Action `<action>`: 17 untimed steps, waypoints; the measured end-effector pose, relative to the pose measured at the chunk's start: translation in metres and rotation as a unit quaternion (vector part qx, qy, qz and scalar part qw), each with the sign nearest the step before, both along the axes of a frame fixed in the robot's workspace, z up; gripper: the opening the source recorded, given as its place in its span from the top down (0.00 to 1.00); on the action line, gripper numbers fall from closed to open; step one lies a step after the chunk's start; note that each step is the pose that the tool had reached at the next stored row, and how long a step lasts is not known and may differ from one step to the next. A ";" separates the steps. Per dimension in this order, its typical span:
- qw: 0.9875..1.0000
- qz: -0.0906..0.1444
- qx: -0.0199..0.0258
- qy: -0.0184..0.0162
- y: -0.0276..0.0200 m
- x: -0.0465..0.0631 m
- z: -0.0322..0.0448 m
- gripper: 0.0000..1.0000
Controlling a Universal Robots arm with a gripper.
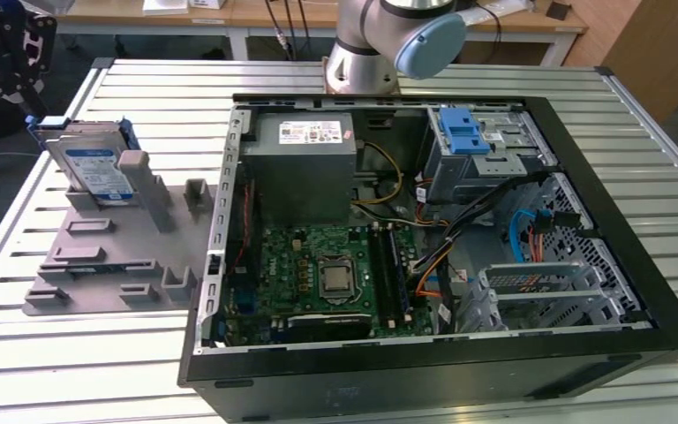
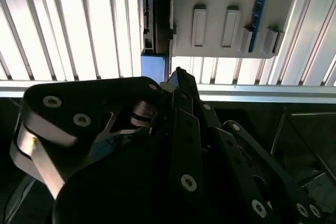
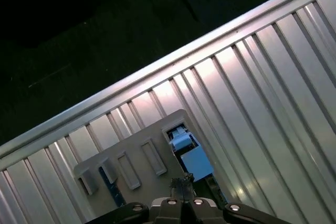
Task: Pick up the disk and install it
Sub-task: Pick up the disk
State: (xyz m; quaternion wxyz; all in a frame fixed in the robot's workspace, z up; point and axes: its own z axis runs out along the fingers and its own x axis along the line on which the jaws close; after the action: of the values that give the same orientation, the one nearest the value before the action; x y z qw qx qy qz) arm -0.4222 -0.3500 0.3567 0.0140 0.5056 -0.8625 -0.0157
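The disk [image 1: 92, 166] stands upright at the far end of a grey fixture [image 1: 103, 265] on the slatted table, at the exterior view's left. It is silver with a white-and-blue label and blue side rails. In the first wrist view the disk [image 3: 182, 144] shows from above in the fixture [image 3: 142, 145], just ahead of my gripper [image 3: 181, 183]. The black fingers meet at their tips with nothing between them. In the second wrist view my gripper [image 2: 178, 74] hangs above the table edge, close to the fixture [image 2: 210, 3].
An open black computer case [image 1: 433, 353] lies to the right of the fixture, with a motherboard [image 1: 315, 274], a grey power supply box [image 1: 297, 168] and a drive cage with a blue latch [image 1: 463, 132]. The arm's base [image 1: 363, 53] stands behind the case. The table edge [image 3: 157, 66] is close by.
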 end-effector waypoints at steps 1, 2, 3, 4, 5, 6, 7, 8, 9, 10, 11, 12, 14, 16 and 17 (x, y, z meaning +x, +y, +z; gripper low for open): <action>1.000 0.005 0.000 0.000 0.0000 0.000 0.0000 0.89; 1.000 0.010 0.000 0.000 0.0000 0.000 0.0000 0.89; 1.000 0.015 0.000 0.000 0.0000 0.000 0.0000 0.89; 1.000 0.020 0.000 0.000 0.0000 0.000 0.0000 0.89; 1.000 0.025 0.000 0.000 0.0000 0.000 0.0000 0.89; 1.000 0.030 0.000 0.000 0.0000 0.000 0.0000 0.89; 0.999 0.036 0.000 0.000 0.0000 0.000 0.0000 0.89; 0.999 0.042 0.000 0.000 0.0000 0.000 0.0000 0.89; 0.999 0.047 0.000 0.000 0.0000 0.000 0.0000 0.89; 0.999 0.053 0.000 0.000 0.0000 0.000 0.0000 0.89; 0.998 0.059 0.000 0.000 0.0000 0.000 0.0000 0.89; 0.998 0.064 0.000 0.000 0.0000 0.000 0.0000 0.89; 0.997 0.077 0.000 0.000 0.0000 0.000 0.0000 0.89; 0.996 0.089 0.000 0.000 0.0000 0.000 0.0000 0.89; 0.996 0.094 0.000 0.000 0.0000 0.000 0.0000 0.89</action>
State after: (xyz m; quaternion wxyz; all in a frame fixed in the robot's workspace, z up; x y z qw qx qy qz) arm -0.4222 -0.3500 0.3567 0.0152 0.5848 -0.8109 -0.0142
